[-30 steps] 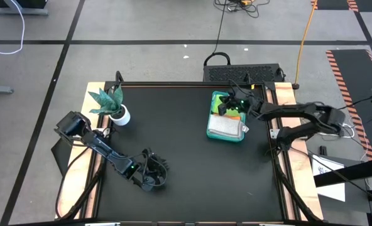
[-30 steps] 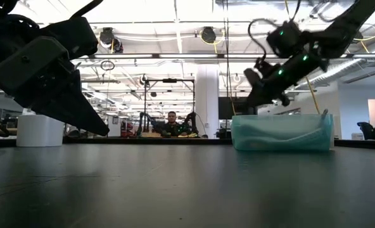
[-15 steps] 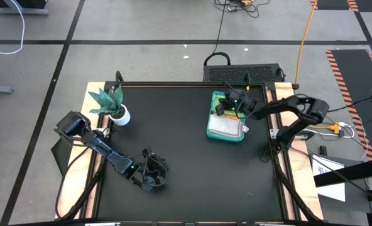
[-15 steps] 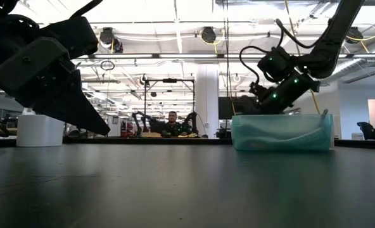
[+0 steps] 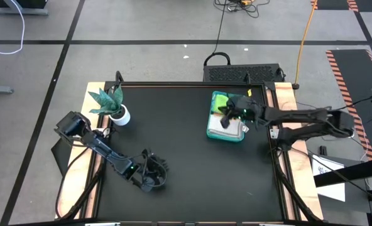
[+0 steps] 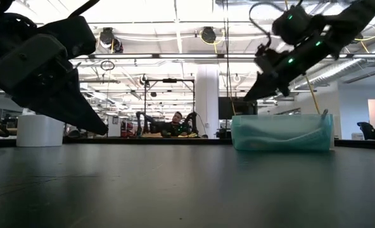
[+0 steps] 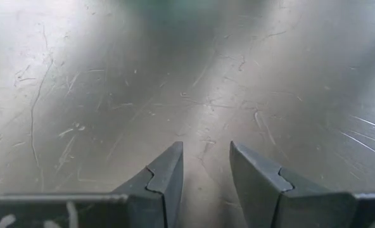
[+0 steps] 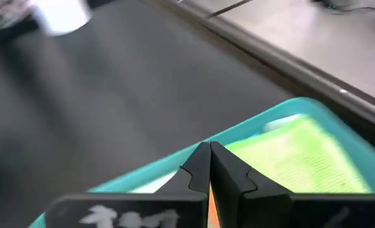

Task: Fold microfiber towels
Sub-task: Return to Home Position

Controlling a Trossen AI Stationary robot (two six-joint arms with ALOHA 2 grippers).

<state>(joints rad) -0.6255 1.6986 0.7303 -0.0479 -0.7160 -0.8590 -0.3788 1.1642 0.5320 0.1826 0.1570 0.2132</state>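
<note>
I am judging the folding done and the return home in hand: the lime green towel (image 8: 295, 155) is lying folded in the teal tray (image 5: 208, 132), beside the white-grey towel (image 5: 227, 130). The right gripper (image 8: 209, 147) is hovering just above the tray, jaws pressed together, empty. The left gripper (image 7: 206, 149) is waiting well away from the tray, jaws slightly parted, empty. Next, I am planning a lift clear of the tray's rim.

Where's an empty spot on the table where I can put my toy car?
The wide bare middle of the table, between the potted plant and the teal tray, is free. So is the stretch from the left hand to the table's right edge. Crowded: the tray, holding towels, with the right hand above it.
</note>
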